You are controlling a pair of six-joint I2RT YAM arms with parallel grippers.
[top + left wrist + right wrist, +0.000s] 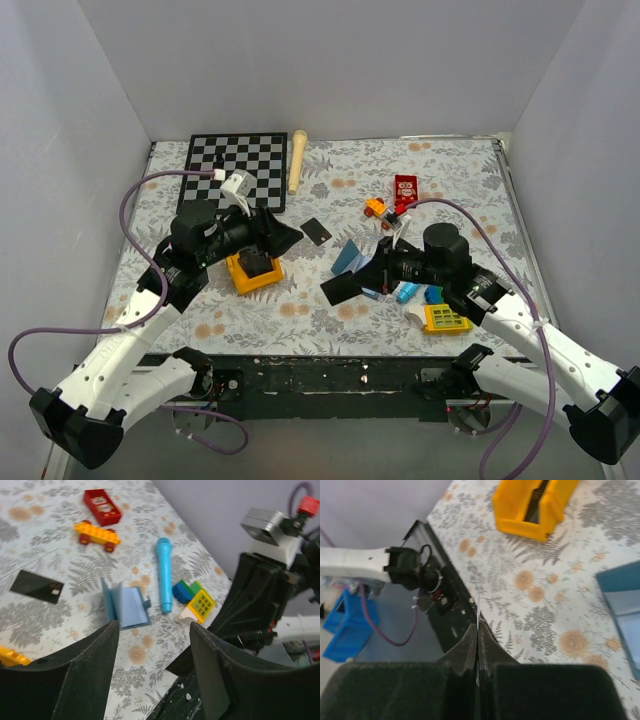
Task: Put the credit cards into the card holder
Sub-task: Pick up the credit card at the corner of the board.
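One black credit card (316, 231) (37, 586) lies flat on the floral cloth just right of my left gripper (285, 233) (155, 645), whose jaws stand open with nothing between them. The other credit card (343, 288) (192, 660) (478, 611) is pinched, edge-on in the right wrist view, by my shut right gripper (372, 275) (477, 632). The slate-blue card holder (352, 258) (127, 605) (622, 605) stands partly open like a book between the two arms, just beyond the held card.
A yellow block (254, 270) (535, 502) sits under the left wrist. A blue tube (164, 572), a yellow-and-green block (446, 318), a red box (405, 187), a small toy car (97, 533), a chessboard (238, 165) and a wooden stick (297, 158) lie around. The table's black front edge (330, 375) is close.
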